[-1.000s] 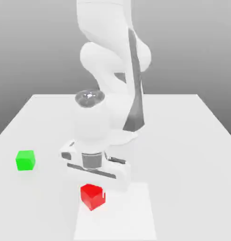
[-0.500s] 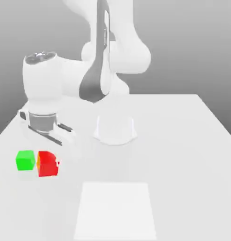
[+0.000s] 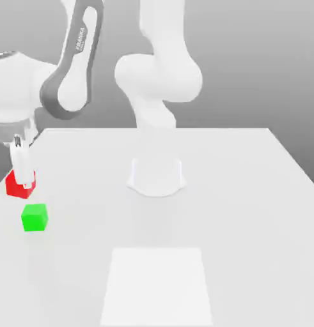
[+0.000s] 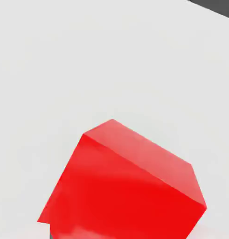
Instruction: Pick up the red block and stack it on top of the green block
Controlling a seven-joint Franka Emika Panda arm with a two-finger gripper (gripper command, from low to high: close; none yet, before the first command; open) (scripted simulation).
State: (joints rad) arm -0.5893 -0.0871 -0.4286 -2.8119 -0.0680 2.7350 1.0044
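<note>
Pincer (image 3: 21, 167) clamped on the red block (image 3: 20, 183), at the frame's left edge, above the green block (image 3: 34, 217); pickup done, stacking remains

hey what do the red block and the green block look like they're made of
Red block: probably plain plastic or painted wood; flat uniform red, matte with a faint soft sheen on one face, sharp edges, no grain or markings. Green block: likely the same kind of material; even matte green, unmarked, no glare. As simulator renders, the true material stays open.
</note>
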